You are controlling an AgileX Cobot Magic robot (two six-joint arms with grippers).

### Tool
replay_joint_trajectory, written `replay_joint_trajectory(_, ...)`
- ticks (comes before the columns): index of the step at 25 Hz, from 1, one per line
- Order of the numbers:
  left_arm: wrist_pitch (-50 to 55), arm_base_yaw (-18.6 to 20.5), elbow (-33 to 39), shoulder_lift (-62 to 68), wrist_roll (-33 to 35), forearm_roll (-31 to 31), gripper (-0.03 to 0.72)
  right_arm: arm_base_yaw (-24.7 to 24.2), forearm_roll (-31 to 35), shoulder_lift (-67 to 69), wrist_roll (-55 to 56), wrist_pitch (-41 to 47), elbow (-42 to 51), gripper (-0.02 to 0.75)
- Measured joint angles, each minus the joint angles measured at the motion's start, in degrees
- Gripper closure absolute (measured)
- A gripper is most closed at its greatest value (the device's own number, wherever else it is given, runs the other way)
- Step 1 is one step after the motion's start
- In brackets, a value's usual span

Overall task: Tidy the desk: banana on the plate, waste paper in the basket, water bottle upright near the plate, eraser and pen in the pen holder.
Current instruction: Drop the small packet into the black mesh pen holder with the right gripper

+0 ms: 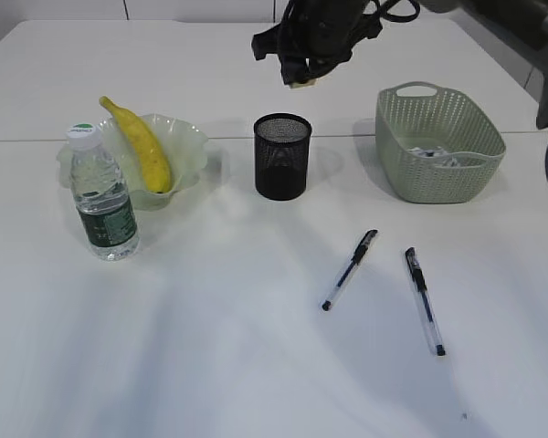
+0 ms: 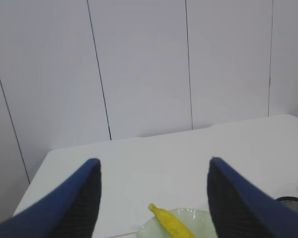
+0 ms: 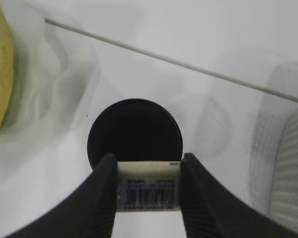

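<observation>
My right gripper (image 3: 149, 162) is shut on a white eraser (image 3: 149, 194) with a barcode label, directly above the mouth of the black mesh pen holder (image 3: 134, 135). From the exterior view, the gripper (image 1: 301, 78) hangs well above the holder (image 1: 281, 157). The banana (image 1: 142, 146) lies on the pale green plate (image 1: 190, 137), with the water bottle (image 1: 102, 196) upright beside it. Two pens (image 1: 350, 269) (image 1: 424, 299) lie on the table. Waste paper (image 1: 434, 153) sits in the green basket (image 1: 438, 141). My left gripper (image 2: 155, 161) is open and empty, raised high, well short of the banana (image 2: 171, 222).
The basket (image 3: 293, 168) stands to the right of the pen holder, the plate (image 3: 54, 74) to its left. A seam line crosses the white table behind them. Both pens lie in the front right area.
</observation>
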Motion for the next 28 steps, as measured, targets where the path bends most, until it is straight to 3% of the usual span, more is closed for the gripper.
replay_joint_trajectory(28,0.0,0.0,0.0,0.0,0.0,0.0,0.214,-1.3,2.9,5.0,-0.1,-7.2,0.0,0.453)
